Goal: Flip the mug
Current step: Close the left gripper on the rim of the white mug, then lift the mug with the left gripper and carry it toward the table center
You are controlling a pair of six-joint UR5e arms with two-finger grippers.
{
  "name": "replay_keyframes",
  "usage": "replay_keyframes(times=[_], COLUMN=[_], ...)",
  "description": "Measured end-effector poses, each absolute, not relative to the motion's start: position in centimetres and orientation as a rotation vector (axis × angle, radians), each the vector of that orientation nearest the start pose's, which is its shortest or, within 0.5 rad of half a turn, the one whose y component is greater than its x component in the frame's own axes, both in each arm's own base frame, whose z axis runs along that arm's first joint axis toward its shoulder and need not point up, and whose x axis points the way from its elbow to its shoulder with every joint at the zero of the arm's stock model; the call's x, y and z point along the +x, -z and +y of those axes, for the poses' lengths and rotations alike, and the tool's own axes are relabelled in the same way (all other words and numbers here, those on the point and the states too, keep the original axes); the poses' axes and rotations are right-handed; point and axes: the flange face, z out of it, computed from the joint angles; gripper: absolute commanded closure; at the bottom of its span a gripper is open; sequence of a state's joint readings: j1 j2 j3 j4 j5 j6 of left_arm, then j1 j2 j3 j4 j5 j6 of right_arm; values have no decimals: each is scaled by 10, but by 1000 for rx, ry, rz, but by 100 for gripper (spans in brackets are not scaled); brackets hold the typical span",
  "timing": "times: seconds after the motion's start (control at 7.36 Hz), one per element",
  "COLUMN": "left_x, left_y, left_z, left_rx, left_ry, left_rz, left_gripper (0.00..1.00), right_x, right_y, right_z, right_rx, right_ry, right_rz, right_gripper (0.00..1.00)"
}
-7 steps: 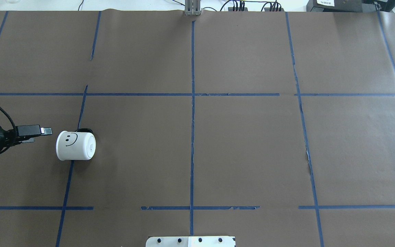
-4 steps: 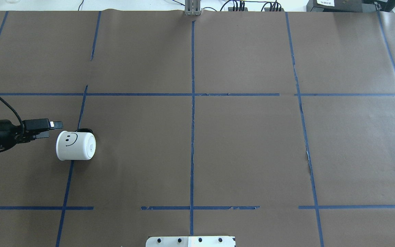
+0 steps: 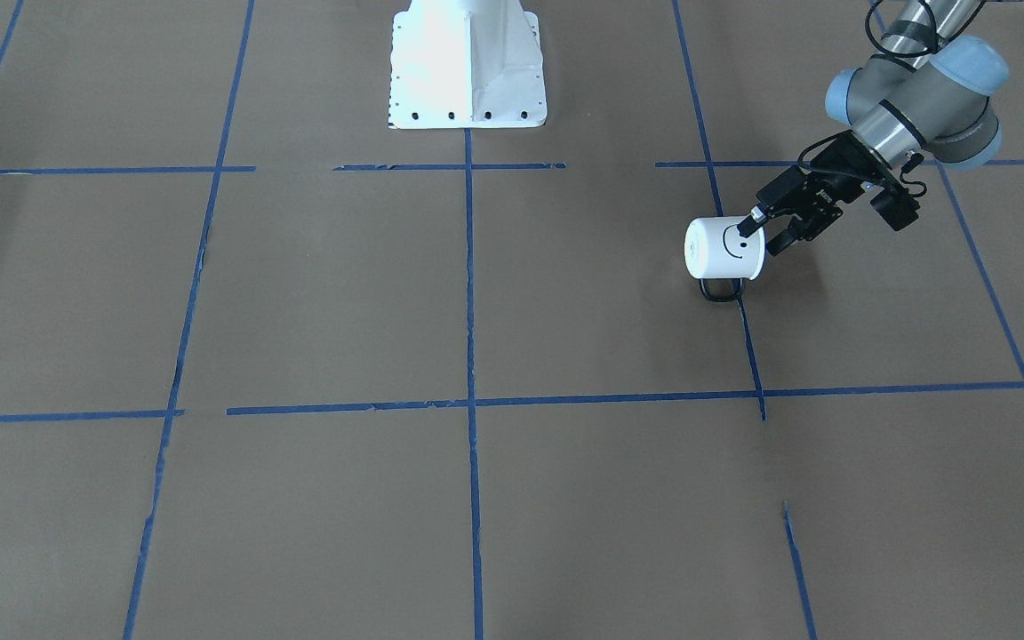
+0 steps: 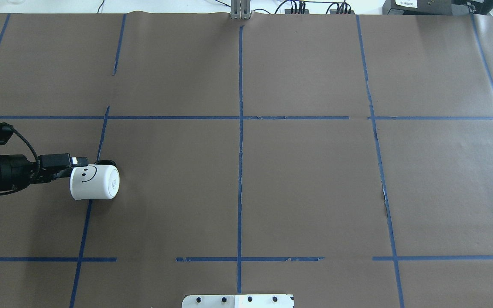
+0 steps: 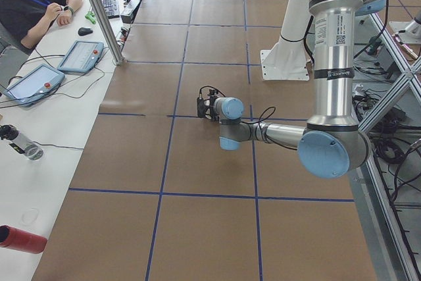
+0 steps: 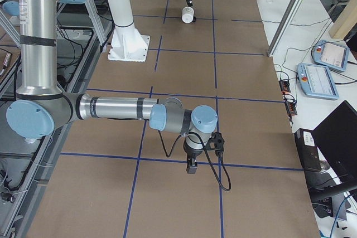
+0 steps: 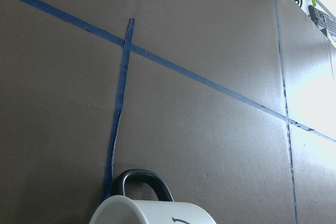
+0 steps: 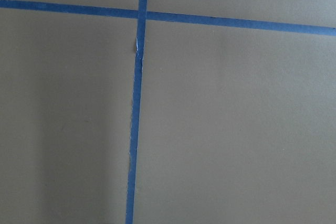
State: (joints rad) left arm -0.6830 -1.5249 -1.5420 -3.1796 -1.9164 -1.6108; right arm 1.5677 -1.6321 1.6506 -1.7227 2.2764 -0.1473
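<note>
The white mug (image 4: 94, 183) with a black smiley face lies on its side on the brown table, mouth toward my left arm and base toward the table's middle. Its black handle (image 4: 106, 162) points to the far side. It also shows in the front view (image 3: 718, 250), and its rim and handle show at the bottom of the left wrist view (image 7: 149, 208). My left gripper (image 4: 75, 167) is open at the mug's mouth, with one finger (image 3: 746, 223) over the upper wall. My right gripper (image 6: 191, 165) shows only in the exterior right view, low over bare table; I cannot tell whether it is open or shut.
Blue tape lines (image 4: 240, 141) divide the brown table into a grid. The robot's white base plate (image 3: 468, 67) stands at the near edge's middle. An operator (image 5: 33, 4) sits with tablets at a side table beyond the far edge.
My left gripper has moved right toward the mug and now reaches its mouth, with one finger over the wall. The mug has not moved.
</note>
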Motion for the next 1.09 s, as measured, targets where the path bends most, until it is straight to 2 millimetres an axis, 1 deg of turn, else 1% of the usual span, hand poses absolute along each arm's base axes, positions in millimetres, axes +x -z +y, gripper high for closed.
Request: replay_keyframes(times=[0.14, 0.27, 0.41, 0.54, 0.95, 1.09], left_x=[308, 311, 313, 316, 326, 331], left_y=[-525, -527, -526, -521, -502, -485], left_z=[-374, -374, -375, -375, -362, -364], left_rx=[212, 210, 211, 198, 49, 16], left_ry=[305, 301, 297, 286, 147, 128], left_rz=[1542, 1553, 1565, 1583, 1631, 1660], left_gripper=[11, 27, 65, 100, 100, 100], right_x=[67, 67, 67, 67, 67, 67], right_y=[-668, -668, -668, -668, -668, -668], right_z=[-455, -455, -455, -455, -455, -455], right_rx=[-77, -77, -77, -77, -77, -77], right_ry=[97, 97, 97, 97, 97, 97], right_rz=[-712, -712, -712, -712, -712, -712], right_gripper=[0, 0, 0, 0, 0, 0])
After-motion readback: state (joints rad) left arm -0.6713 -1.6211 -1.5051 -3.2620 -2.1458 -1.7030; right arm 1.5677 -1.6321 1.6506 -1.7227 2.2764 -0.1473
